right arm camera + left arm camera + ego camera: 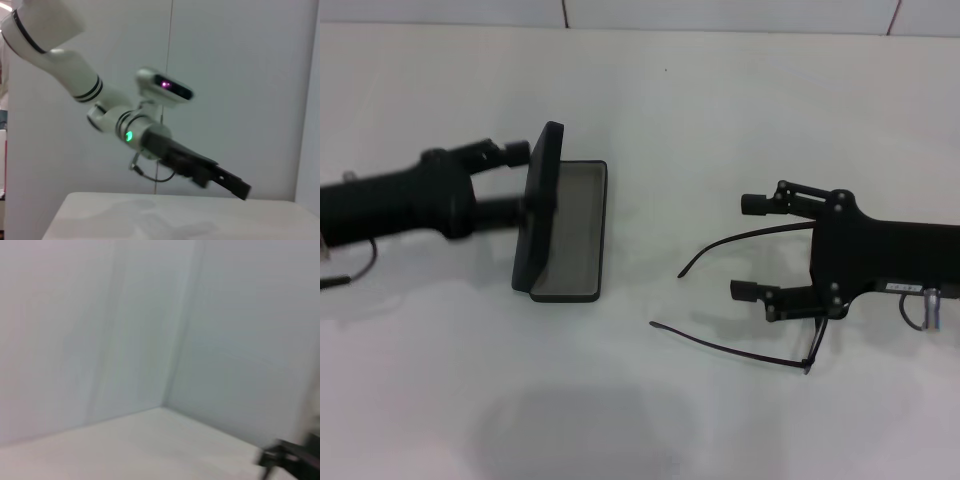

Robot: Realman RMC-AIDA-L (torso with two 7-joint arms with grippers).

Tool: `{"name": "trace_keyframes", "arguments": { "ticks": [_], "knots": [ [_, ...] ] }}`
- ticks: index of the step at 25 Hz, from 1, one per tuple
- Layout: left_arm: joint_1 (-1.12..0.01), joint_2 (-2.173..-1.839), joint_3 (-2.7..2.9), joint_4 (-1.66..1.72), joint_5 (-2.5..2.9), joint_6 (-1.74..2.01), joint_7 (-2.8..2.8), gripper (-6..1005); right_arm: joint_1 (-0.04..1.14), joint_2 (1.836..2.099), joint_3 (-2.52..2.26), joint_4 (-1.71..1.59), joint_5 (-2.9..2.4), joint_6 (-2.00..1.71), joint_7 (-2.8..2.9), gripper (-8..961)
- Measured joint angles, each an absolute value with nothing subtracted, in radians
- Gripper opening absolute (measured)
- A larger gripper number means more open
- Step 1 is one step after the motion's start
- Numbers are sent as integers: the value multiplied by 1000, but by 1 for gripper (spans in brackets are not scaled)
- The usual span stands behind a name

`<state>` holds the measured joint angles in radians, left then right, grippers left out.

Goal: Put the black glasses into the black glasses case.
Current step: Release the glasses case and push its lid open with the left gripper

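One black glasses case point(567, 232) open, unfilled; left gripper point(523, 180) spread at lid; right gripper point(752, 247) spread.

Hidden and cut off, as I see it
The right gripper point(752, 247) covers the black glasses' point(740, 345) rims; I can't tell its grip. Both arms run off-frame.

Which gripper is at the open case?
The left gripper, at the raised lid of the black glasses case. The right gripper is over the black glasses.
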<state>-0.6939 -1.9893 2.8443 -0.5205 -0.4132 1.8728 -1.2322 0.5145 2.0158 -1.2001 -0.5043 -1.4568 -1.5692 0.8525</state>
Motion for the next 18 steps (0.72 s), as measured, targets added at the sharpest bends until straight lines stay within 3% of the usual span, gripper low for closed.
{"name": "trace_keyframes", "arguments": {
  "ticks": [10, 18],
  "knots": [
    [-911, -2051, 2846, -793, -139, 1808, -1683, 838, 511, 2013, -1195, -506, -1455, -1562, 829, 884],
    [-1002, -2082, 2846, -808, -31, 1667, -1777, 828, 510, 2013, -1195, -506, -1458, -1559, 819, 885]
  ]
}}
